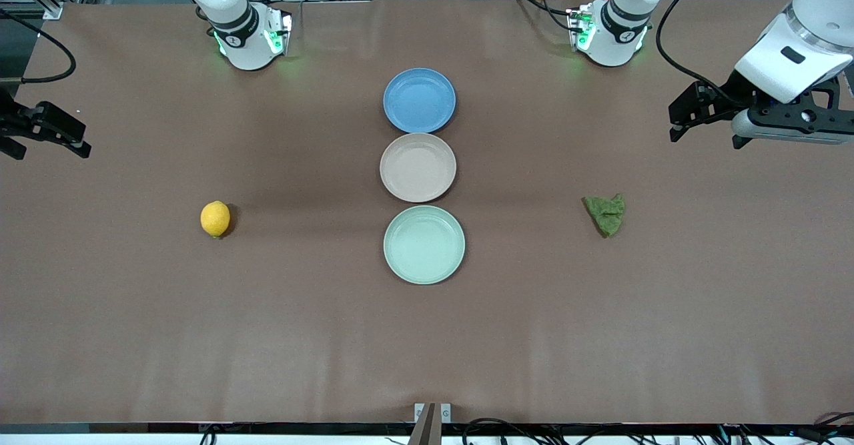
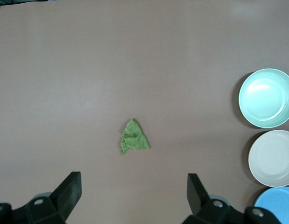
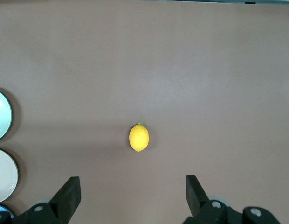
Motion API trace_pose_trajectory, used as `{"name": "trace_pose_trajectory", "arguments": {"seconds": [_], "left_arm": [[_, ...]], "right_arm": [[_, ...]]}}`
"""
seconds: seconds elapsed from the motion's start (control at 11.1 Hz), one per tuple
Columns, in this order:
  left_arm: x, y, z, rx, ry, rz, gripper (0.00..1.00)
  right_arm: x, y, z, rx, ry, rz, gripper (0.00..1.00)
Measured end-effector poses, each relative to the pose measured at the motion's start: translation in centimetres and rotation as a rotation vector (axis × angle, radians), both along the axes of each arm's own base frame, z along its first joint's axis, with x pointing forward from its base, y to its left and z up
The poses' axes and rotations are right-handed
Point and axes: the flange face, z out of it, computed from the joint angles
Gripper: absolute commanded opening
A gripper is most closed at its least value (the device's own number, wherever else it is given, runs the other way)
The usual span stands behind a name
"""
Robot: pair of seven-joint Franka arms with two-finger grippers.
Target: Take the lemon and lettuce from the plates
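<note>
Now, brown worktop [image 1: 280, 338] is carrying three empty plates [image 1: 418, 167] | lemon [image 1: 215, 219], lettuce [image 1: 606, 213] are lying beside beige plate | left tool [image 2: 134, 189], right tool [image 3: 133, 191] are hovering wide open, empty.

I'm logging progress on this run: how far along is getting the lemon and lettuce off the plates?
It looks done. The lemon lies on the bare table toward the right arm's end, the lettuce toward the left arm's end. The beige-pink plate and mint plate are empty. Nothing is in hand: the left gripper and right gripper are open, each over its end of the table. Nothing appears left.
</note>
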Motion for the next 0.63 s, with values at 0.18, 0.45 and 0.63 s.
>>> {"name": "trace_pose_trajectory", "arguments": {"seconds": [0.18, 0.45, 0.63], "left_arm": [[0.03, 0.12, -0.03, 0.0, 0.001, 0.002, 1.0], [0.06, 0.14, -0.08, 0.0, 0.002, 0.003, 1.0], [0.09, 0.14, -0.14, 0.0, 0.003, 0.003, 1.0]], "right_arm": [[0.08, 0.01, 0.09, 0.001, -0.009, 0.0, 1.0], [0.12, 0.04, 0.13, 0.002, -0.012, 0.0, 1.0], [0.11, 0.13, 0.11, 0.002, -0.011, 0.002, 1.0]]}}
